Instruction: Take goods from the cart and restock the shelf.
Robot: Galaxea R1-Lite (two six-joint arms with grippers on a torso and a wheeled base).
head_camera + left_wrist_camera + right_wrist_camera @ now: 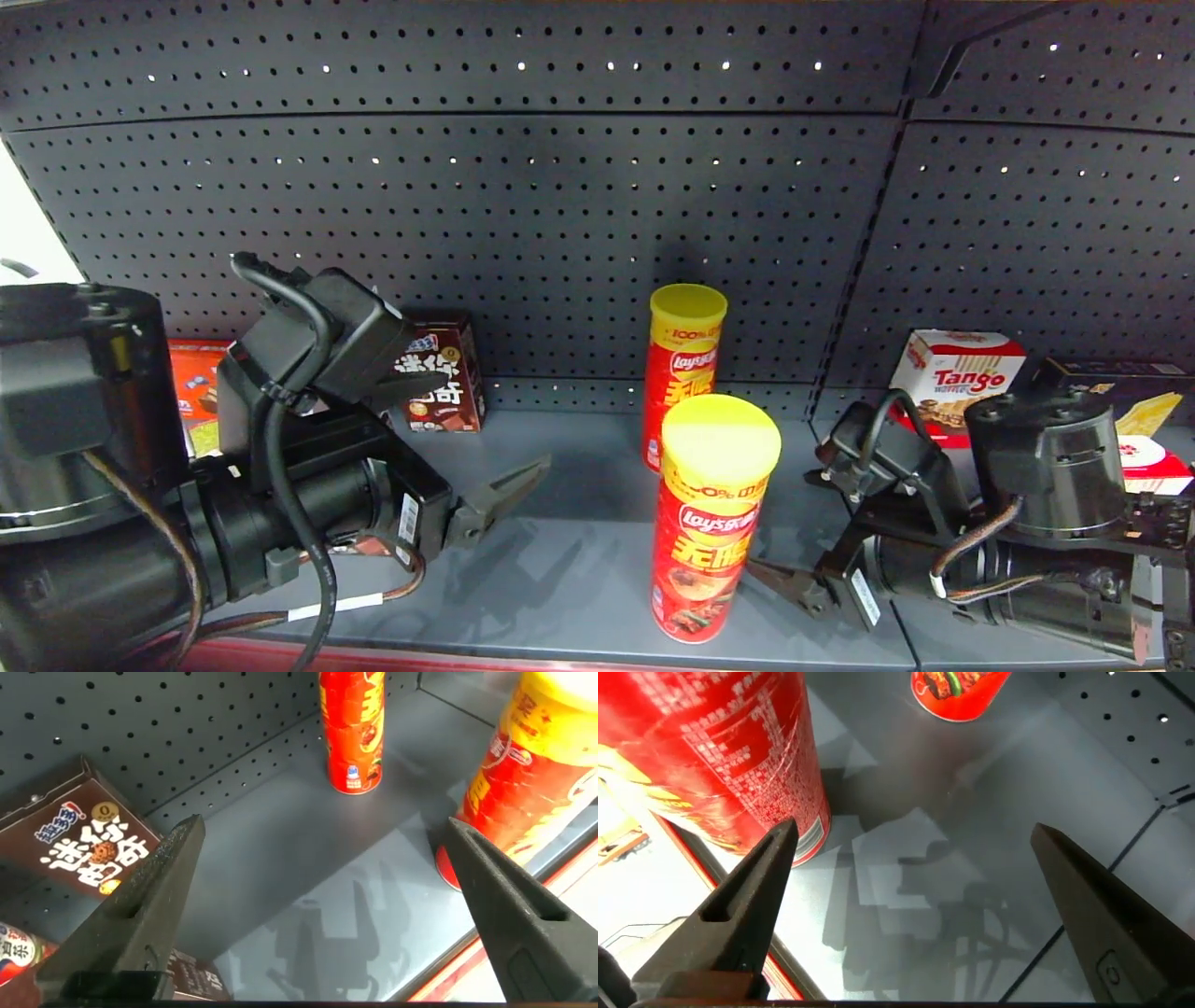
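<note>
Standing upright near the front edge of the shelf [560, 569], the front can [714, 523] is free, a second can [684, 373] behind it. The right gripper [910, 840] gapes wide just beside its base; the left gripper [322, 826] is wide, empty. A careless sideways swing could tip the front can off the shelf.

We note right gripper [912, 829] spread wide over shelf [1018, 775]; red can [719, 756] beside one finger, second can [957, 691] at frame edge.
</note>
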